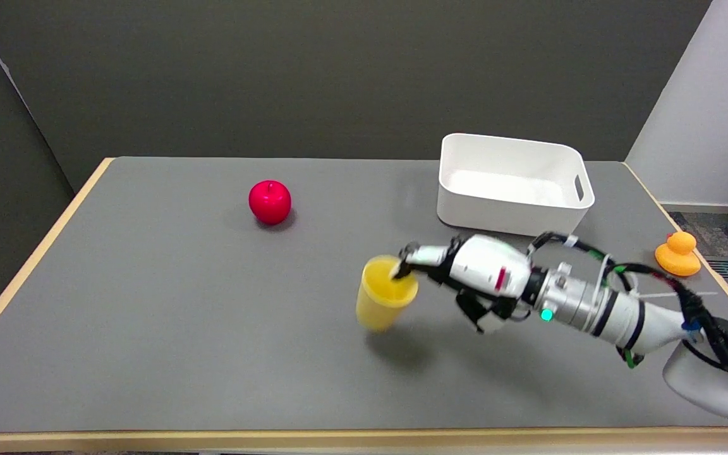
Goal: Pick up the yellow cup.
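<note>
A grey counter (168, 328) with pale wood edging stands before dark walls; the robot hand (465, 272) pinches the rim of the yellow cup (384, 297), which hangs tilted above its shadow.

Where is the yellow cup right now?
Head view: the yellow cup is right of table centre, pinched at its rim by the right hand, nearer than the white bin.

The right arm (711, 354) runs off the frame's lower-right edge.
</note>
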Robot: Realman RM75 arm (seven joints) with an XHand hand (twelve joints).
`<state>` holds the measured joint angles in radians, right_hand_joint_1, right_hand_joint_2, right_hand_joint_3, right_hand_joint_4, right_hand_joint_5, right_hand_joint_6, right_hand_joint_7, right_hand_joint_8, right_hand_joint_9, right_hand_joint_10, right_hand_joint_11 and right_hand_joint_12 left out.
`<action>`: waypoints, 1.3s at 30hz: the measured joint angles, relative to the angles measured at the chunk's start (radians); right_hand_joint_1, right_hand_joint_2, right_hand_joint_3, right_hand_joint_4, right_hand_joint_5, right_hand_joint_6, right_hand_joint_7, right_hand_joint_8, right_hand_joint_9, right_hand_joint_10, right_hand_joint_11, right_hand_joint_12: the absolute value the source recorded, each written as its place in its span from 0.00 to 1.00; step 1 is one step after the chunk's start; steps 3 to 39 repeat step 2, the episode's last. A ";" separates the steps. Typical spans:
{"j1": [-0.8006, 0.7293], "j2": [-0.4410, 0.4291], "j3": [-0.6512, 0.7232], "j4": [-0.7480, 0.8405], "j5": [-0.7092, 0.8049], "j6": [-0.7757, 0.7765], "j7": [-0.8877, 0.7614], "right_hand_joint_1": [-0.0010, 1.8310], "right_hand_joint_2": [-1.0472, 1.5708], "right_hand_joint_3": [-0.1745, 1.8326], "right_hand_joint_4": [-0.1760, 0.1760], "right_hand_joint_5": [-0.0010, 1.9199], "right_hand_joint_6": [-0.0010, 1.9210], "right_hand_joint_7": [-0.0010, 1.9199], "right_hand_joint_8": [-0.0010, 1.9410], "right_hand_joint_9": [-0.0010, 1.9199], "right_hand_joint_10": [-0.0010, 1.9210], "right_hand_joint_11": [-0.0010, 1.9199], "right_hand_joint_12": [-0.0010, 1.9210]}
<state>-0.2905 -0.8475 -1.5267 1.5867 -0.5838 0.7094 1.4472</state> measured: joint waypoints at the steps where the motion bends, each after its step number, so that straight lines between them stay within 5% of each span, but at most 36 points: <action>1: 0.004 -0.003 0.012 -0.002 0.010 -0.005 -0.004 0.97 0.55 0.87 0.13 0.17 0.33 0.19 0.24 0.53 1.00 0.65 1.00; 39: 0.010 -0.008 0.026 -0.005 0.025 -0.012 -0.011 0.97 0.55 0.87 0.13 0.17 0.33 0.20 0.24 0.53 1.00 0.65 1.00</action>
